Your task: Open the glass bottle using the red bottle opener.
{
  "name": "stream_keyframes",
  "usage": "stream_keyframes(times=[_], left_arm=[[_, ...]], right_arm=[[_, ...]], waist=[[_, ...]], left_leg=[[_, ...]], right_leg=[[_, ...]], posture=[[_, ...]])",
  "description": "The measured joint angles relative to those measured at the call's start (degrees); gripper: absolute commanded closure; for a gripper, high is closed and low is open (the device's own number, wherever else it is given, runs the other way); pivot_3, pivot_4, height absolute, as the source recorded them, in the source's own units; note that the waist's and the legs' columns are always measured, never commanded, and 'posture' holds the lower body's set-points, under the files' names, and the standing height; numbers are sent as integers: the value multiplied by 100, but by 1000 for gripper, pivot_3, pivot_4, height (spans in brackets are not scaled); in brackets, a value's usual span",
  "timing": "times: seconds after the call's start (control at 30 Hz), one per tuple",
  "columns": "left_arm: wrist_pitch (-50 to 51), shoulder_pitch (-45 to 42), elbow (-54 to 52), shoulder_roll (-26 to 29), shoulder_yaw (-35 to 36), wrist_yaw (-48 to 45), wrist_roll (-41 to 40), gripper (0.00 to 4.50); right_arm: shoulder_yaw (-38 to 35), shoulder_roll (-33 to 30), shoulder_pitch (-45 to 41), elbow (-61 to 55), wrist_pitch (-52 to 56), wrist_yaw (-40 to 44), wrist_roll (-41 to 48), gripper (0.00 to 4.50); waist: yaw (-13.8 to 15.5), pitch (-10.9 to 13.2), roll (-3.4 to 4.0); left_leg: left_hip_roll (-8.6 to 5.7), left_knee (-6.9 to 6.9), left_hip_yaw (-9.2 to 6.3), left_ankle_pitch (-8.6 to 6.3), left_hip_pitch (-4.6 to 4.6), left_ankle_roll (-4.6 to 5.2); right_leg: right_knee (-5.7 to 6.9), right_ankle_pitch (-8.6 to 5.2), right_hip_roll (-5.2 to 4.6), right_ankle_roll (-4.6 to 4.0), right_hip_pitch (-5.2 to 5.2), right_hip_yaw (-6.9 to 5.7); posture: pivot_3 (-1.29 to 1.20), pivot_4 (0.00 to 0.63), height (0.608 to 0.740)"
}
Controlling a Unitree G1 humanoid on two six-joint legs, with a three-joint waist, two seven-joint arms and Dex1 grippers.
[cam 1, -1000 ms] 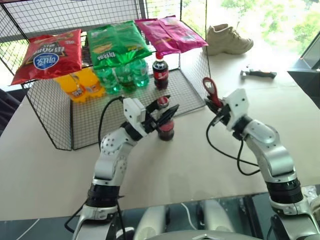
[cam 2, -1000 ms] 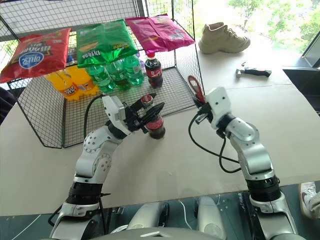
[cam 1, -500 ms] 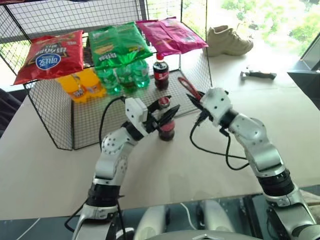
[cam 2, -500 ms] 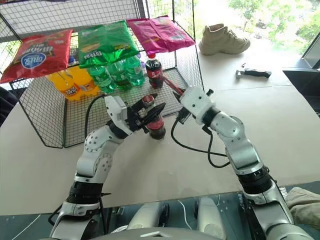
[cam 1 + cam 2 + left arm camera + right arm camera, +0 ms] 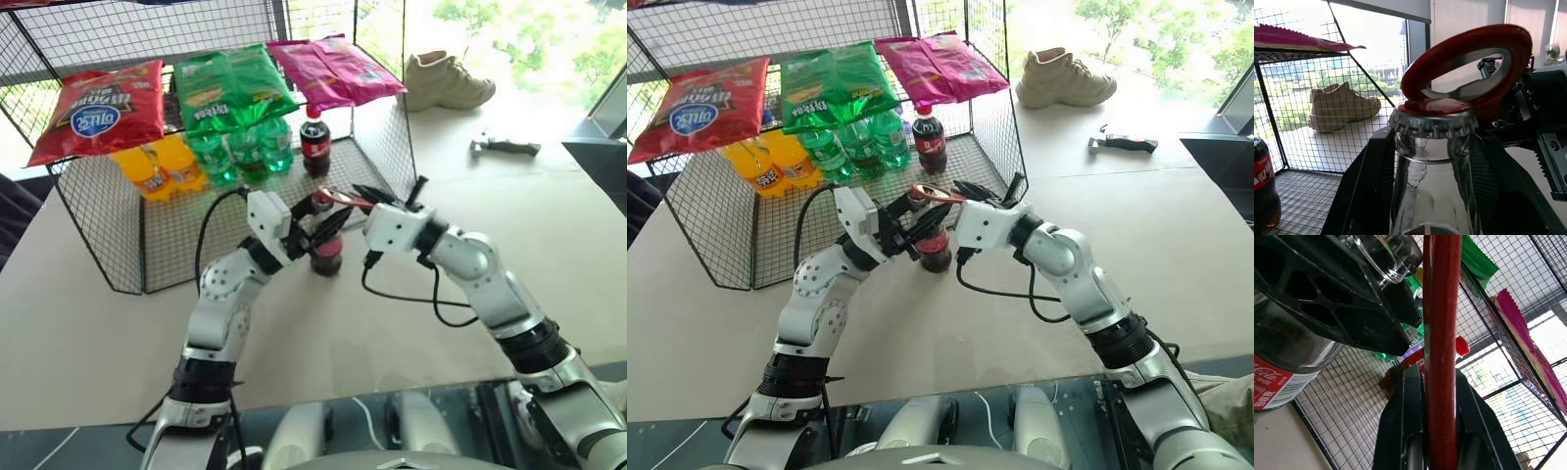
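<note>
So the right gripper [image 5: 970, 196] has just swung in from out on the right side and rolled over, and the small flat red bottle opener with the loop head [image 5: 337, 197], which was sticking up in the air a second ago, now lies roughly level. It's pinched tight by the handle between the right fingers. The left gripper [image 5: 315, 227] hasn't budged; its fingers are clamped around the neck of the slim clear-glass cola bottle with dark liquid and a red label [image 5: 325, 253], which stands on the pale tabletop [image 5: 98, 343] right in front of the black wire rack [image 5: 98, 225].

In the left wrist view the opener's loop sits just above the silver crimped crown cap [image 5: 1433, 121], tilted. Looks like the metal lip is touching the cap top, but I can't really tell if it's hooked under the edge yet.

Meaning: the approach is basically done, and what's left is seating the tooth under the crimp and levering up.
</note>
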Motion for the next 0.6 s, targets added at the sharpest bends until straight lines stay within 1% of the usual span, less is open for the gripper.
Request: stream_keyframes(times=[0.13,0.17,0.2,0.3,0.6], left_arm=[[-18,2,8,5,1,-1,-2,2956],[-19,7,15,11,1,-1,1,1923],[0,27,64,39,3,-1,41,1626],[107,240,359,32,-43,-3,127,209],[88,195,408,-27,16,-27,90,209]], right_arm=[[-418,451,71,9,190,-300,316,4500],[-570,500,70,9,250,-363,406,4500],[-650,504,70,9,291,-394,443,4500],[-862,494,71,71,339,-415,518,4500],[-885,575,154,183,432,-415,572,4500]], waist=[[5,0,0],[8,0,0],[7,0,0],[-11,9,1],[-8,10,1]], left_leg=[[1,0,-1,0,0,0],[0,0,-1,-1,0,2],[-1,0,-1,-1,0,2],[0,-7,0,-1,-10,1],[3,-29,-1,0,-19,-1]], right_leg=[[0,0,0,0,1,1],[-1,0,-1,0,2,1],[-1,0,-1,0,2,2],[-2,0,3,0,-13,2],[-24,0,2,-1,-21,2]], posture=[[0,150,740],[0,150,740],[0,150,740],[0,150,740],[0,150,740]])
